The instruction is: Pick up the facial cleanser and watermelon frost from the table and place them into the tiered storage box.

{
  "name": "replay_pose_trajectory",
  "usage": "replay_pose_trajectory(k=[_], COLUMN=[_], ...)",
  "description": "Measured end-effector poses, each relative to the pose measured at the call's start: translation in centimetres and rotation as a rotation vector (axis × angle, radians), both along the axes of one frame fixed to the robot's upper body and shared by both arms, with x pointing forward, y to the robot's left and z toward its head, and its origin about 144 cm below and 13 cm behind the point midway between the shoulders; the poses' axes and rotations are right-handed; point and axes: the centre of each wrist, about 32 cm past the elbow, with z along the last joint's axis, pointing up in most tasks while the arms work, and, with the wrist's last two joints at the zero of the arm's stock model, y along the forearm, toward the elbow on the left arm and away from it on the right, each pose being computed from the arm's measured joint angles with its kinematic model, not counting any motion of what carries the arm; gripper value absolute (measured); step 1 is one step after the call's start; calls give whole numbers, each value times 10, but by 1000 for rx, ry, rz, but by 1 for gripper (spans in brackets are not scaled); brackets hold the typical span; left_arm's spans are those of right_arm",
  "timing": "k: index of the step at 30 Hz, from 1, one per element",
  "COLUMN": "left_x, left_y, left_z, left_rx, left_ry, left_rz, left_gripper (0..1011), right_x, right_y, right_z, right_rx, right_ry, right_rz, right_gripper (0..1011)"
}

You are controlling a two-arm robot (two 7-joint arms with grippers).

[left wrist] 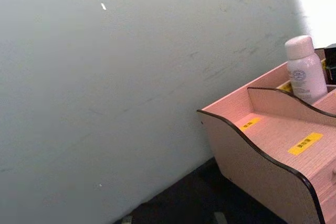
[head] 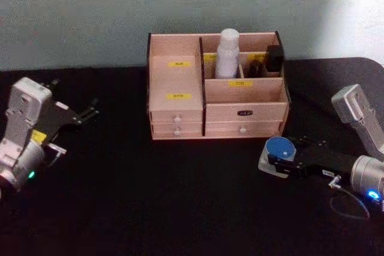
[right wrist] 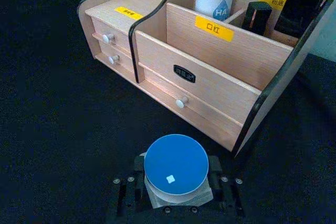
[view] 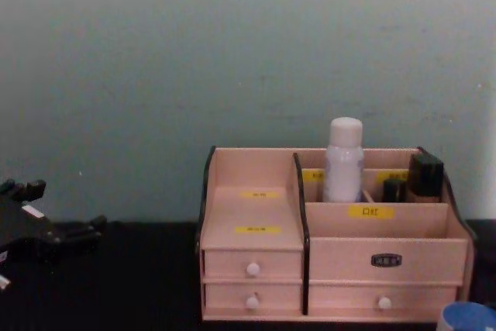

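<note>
Halfway done: white bottle [head: 227, 52] stowed, blue-lidded jar [right wrist: 176, 166] not yet in.
The bottle stood upright in a back compartment of the wooden organizer [head: 180, 97]. The right gripper [head: 276, 159] clasped the jar from both sides, low on the black table [head: 150, 202] just beside the organizer's front right corner. The left gripper [head: 90, 109] sat well apart at the left, jaws spread. The front right tier lay open, though the jar would have to clear its front wall and dark side edge.

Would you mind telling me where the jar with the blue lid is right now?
The jar is on the robot's right, held in the right tool, just in front of the wooden organizer's front right corner.
</note>
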Motion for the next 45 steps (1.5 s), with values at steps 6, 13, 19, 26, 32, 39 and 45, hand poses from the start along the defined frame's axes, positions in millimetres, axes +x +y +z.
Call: replay_pose_trajectory(k=[6,13,19,26,32,39,45], left_x=[0,0,0,0,0,0,0], left_y=[0,0,0,0,0,0,0], left_z=[0,0,0,0,0,0,0], left_rx=[0,0,0,0,0,0,0], left_ry=[0,0,0,0,0,0,0], left_rz=[0,0,0,0,0,0,0], left_gripper=[1001,1001,1001,1001,1001,1001,1001], right_x=[0,0,0,0,9,29,46], right_y=[0,0,-1,-2,1,14,30], right_z=[0,0,1,6,17,33,43], right_rx=[0,1,5,38,79,114,144], right_ry=[0,0,-16,-33,-49,-98,-134], right_rz=[0,0,18,89,158,230,272], right_gripper=[706,706,706,706,706,706,706])
